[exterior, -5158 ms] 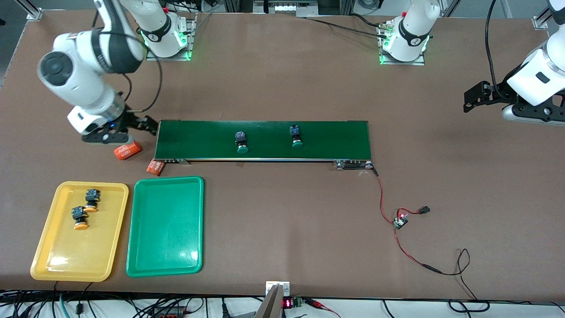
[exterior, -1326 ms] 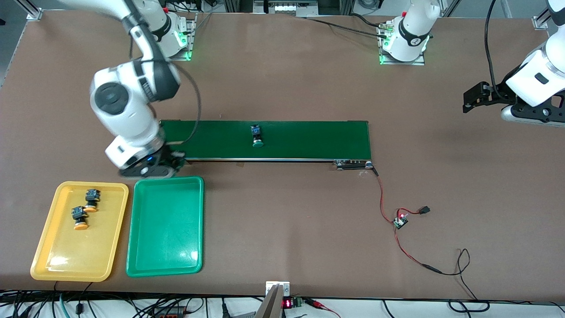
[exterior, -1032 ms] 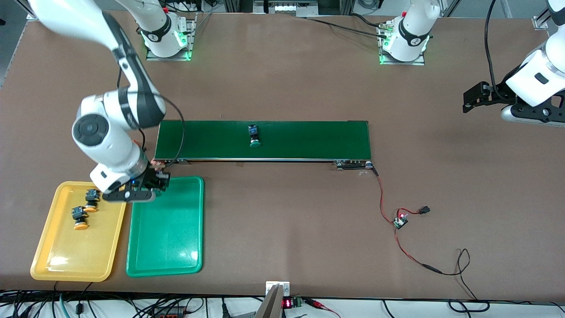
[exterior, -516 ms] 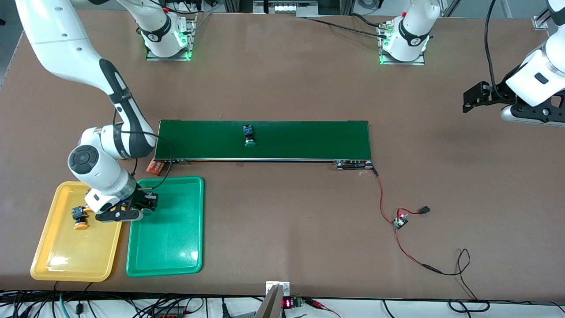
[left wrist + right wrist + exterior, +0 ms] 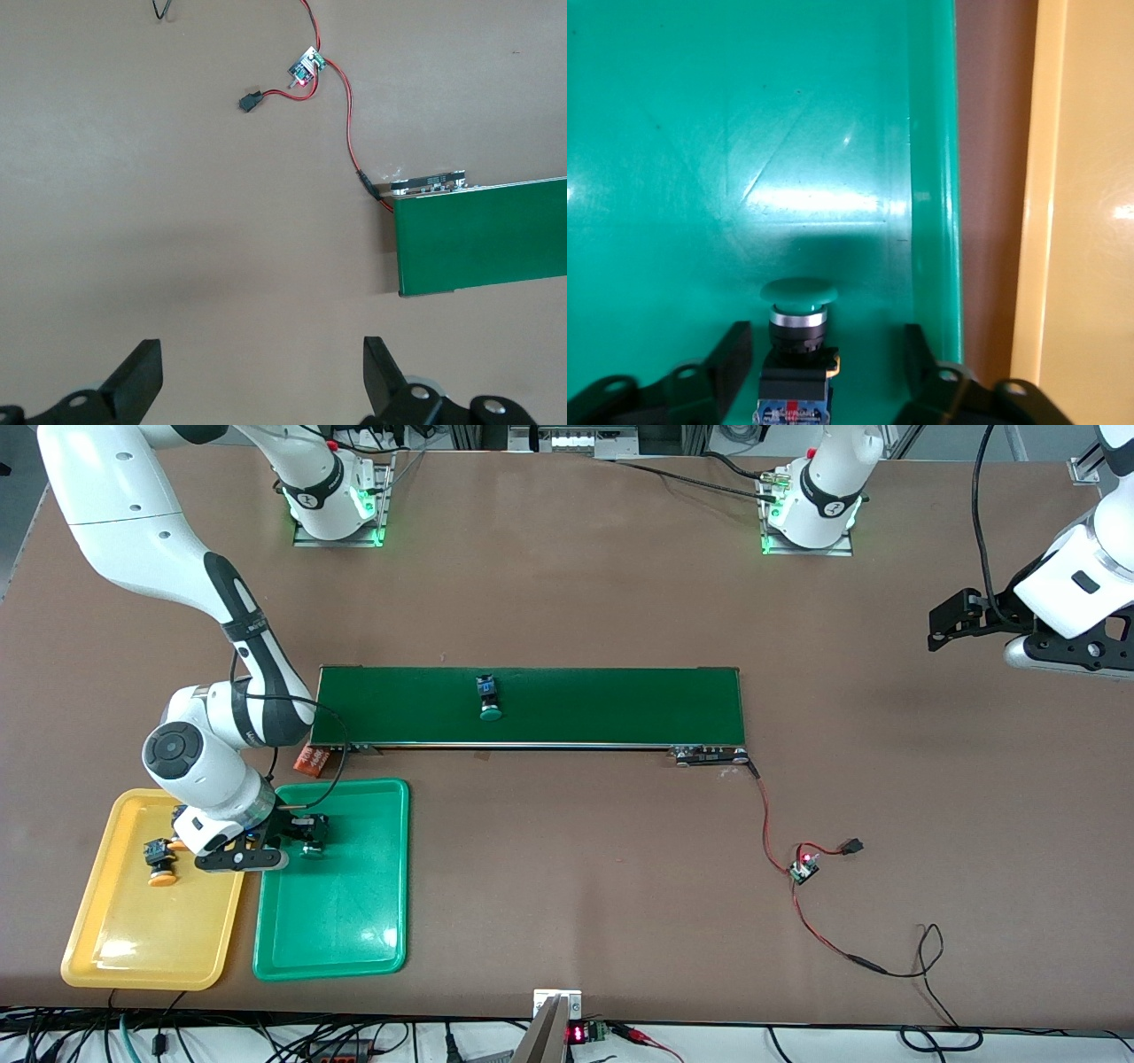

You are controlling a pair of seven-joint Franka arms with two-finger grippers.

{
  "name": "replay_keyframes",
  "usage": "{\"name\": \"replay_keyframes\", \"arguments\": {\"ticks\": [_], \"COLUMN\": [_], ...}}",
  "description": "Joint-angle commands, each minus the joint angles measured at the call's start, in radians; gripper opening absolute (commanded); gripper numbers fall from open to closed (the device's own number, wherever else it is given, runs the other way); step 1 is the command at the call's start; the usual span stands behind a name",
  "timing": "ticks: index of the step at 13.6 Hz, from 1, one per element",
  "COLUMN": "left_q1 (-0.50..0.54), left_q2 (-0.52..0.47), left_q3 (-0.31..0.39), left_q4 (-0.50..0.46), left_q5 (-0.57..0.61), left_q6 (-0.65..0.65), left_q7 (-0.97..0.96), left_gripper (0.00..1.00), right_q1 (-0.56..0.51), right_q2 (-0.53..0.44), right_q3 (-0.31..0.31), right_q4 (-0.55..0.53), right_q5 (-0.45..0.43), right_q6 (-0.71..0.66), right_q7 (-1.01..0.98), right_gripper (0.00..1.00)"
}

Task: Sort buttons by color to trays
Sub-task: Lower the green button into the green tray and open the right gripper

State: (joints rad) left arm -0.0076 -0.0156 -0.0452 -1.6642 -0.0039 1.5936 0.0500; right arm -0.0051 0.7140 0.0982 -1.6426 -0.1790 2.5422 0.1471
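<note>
A green button (image 5: 797, 332) lies in the green tray (image 5: 744, 133) between the fingers of my right gripper (image 5: 826, 343). The jaws are open, with a gap on each side of the button. In the front view this gripper (image 5: 301, 840) is low over the green tray (image 5: 354, 921), at the end nearer the conveyor. A second green button (image 5: 488, 698) sits on the belt. One orange button (image 5: 159, 861) lies in the yellow tray (image 5: 106, 948); another (image 5: 180, 815) peeks out beside my right wrist. My left gripper (image 5: 261, 367) waits, open and empty, above bare table at the left arm's end (image 5: 952, 615).
The long dark-green conveyor (image 5: 620, 704) crosses the middle of the table. An orange package (image 5: 310, 759) lies at its corner, just above the green tray. A red wire with a small circuit board (image 5: 802, 868) trails from the conveyor's other end.
My right arm swung from the conveyor's end down over the green tray, and its jaws have just opened off the green button. The button on the belt drifted toward the right arm's end.
</note>
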Motion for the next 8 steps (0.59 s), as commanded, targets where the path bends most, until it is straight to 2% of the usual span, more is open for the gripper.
{"name": "replay_keyframes", "arguments": {"ticks": [1, 6, 8], "left_q1": [-0.002, -0.002, -0.002], "left_q2": [0.016, 0.016, 0.016], "left_q3": [-0.005, -0.005, -0.005], "left_q4": [0.034, 0.034, 0.034], "left_q5": [0.013, 0.013, 0.013], "left_q6": [-0.023, -0.023, -0.023], "left_q7": [-0.009, -0.009, -0.009], "left_gripper": [1.00, 1.00, 1.00], "right_q1": [0.022, 0.080, 0.093], "right_q2": [-0.098, -0.402, -0.505], "right_q3": [-0.015, -0.002, 0.040], "right_q4": [-0.089, -0.443, -0.552], "right_q5": [0.001, 0.003, 0.003], "right_q6": [-0.010, 0.000, -0.002], "right_q7": [0.052, 0.211, 0.265], "right_gripper": [1.00, 1.00, 1.00]}}
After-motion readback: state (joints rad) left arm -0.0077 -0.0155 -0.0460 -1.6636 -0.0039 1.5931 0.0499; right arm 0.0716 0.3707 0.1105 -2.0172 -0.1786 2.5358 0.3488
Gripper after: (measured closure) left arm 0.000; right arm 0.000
